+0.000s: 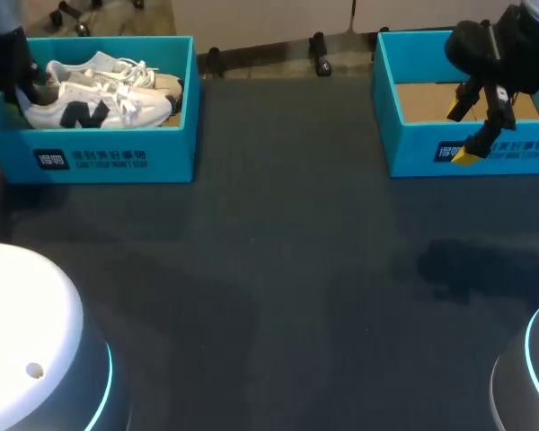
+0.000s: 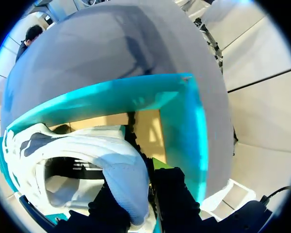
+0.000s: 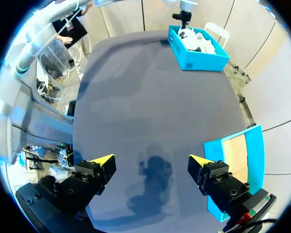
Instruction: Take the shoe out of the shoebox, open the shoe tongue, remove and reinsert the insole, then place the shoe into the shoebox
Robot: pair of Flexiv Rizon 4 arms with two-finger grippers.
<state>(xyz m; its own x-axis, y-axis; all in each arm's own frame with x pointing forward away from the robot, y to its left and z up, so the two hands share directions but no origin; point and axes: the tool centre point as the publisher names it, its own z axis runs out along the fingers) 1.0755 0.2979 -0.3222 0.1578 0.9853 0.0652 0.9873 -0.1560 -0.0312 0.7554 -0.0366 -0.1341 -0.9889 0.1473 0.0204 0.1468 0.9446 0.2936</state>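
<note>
Head view: your shoe point(image 1: 90, 108) lies in the left shoebox point(image 1: 99, 162), and the right end effector point(image 1: 463, 133) hangs over the right shoebox's point(image 1: 413, 157) front wall. Left wrist view: the left end effector point(image 2: 138, 194) grips the shoe's heel. Right wrist view: the right end effector's fingers are spread wide above the desk point(image 3: 150, 97).

A dark grey matte table point(image 1: 278, 269) formed the work surface; a soft shadow point(image 1: 472, 265) lay toward its right side.

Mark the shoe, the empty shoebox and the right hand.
shoe point(image 1: 126, 108), head view, white side panel.
empty shoebox point(image 1: 413, 148), head view, front wall.
right hand point(image 3: 151, 162), right wrist view, midway between its yellow tips.
</note>
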